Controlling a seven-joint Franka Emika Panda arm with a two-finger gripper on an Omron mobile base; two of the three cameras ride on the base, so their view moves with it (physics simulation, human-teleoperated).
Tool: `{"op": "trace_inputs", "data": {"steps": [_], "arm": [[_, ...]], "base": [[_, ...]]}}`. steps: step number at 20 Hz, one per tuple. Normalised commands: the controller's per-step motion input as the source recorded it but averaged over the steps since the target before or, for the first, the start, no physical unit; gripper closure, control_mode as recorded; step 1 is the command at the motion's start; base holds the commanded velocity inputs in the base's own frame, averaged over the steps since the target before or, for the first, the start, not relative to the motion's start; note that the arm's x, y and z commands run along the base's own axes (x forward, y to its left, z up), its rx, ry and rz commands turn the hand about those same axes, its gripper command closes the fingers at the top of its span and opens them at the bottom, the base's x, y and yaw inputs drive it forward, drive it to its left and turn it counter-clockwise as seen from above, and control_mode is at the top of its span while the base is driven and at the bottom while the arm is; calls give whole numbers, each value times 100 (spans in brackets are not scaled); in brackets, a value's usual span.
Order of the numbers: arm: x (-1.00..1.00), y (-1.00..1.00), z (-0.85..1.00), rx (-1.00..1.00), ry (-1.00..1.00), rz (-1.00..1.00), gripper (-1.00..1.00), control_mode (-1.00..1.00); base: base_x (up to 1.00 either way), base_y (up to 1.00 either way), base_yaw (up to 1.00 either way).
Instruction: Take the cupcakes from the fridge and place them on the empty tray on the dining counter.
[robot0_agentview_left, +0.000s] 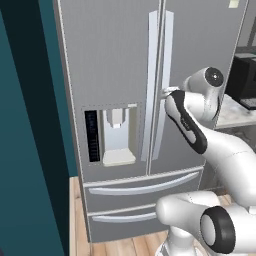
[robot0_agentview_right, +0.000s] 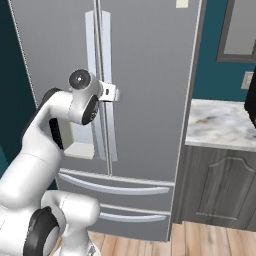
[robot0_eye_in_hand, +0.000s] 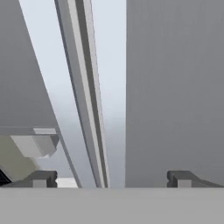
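So from the left base view, the fridge (robot0_agentview_left: 125, 75) is fully closed, both French doors shut, and the arm is stretched forward with its hand up against the long pale handles (robot0_agentview_left: 159, 85) where the doors meet. The water dispenser (robot0_agentview_left: 119, 137) sits in the left door and the two bottom drawers (robot0_agentview_left: 142, 190) are shut too. Makes sense the hand is parked there, since the cupcakes must be inside and nothing happens until a door comes open. In the right base view you get the same reach from the other side: the gripper (robot0_agentview_right: 111, 93) is right at the handle (robot0_agentview_right: 107, 100) of the right door, about mid-height, and off to the right there's a marble counter (robot0_agentview_right: 220, 125) over grey cabinets, well apart from the action. The hand view is the useful one: the two dark fingertips (robot0_eye_in_hand: 43, 178) stand wide apart at the bottom, and the handles run up between them, nearer the left tip than the right. So the jaws straddle the handle area but aren't clamped on anything yet. My guess is it needs to close on the right door's handle and pull. Cupcakes are hidden behind the doors, can't see them at all.
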Motion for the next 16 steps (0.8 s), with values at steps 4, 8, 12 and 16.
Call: {"op": "trace_inputs", "data": {"steps": [4, 8, 12, 16], "arm": [[26, 0, 9, 3, -9, 0, -100, -100], [40, -3, 13, 6, 0, 0, -100, -100], [45, -2, 12, 8, 0, 0, -100, -100], [36, -2, 13, 8, 0, 0, -100, -100]], "base": [[0, 0, 0], [0, 0, 0], [0, 0, 0], [0, 0, 0]]}}
